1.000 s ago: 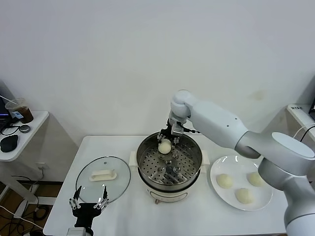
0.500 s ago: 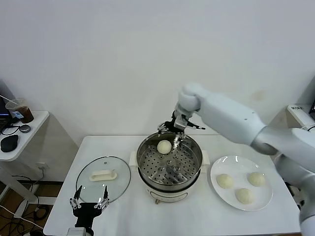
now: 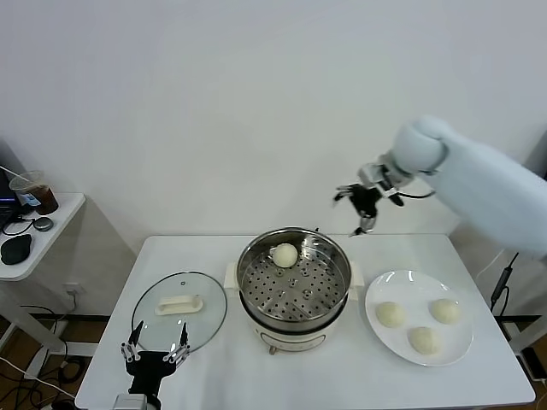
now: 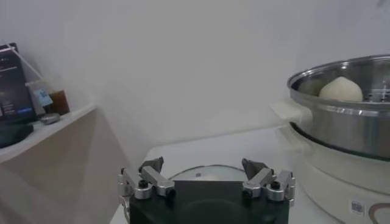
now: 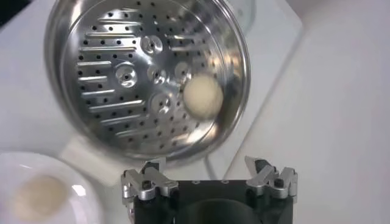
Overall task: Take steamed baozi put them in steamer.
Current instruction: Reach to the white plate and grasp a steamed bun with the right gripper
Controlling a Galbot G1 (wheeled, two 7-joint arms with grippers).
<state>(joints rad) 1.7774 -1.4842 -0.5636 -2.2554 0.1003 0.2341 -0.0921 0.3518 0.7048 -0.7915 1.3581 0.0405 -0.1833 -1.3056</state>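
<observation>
My right gripper jaws apart, empty; round cream-white baozi below in shiny perforated steel steamer. Left gripper parked, jaws apart.

One baozi in steamer; three outside.

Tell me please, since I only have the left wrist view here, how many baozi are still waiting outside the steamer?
Observer: Three baozi sit on the white plate, on the right of the steamer.
Operator: And where is the right pincer?
Observer: The right pincer is open and empty, raised above the table between steamer and plate.
Operator: Is the lid out of the way?
Observer: Yes, the glass lid lies flat on the table left of the steamer, with the left pincer open by its near edge.
</observation>
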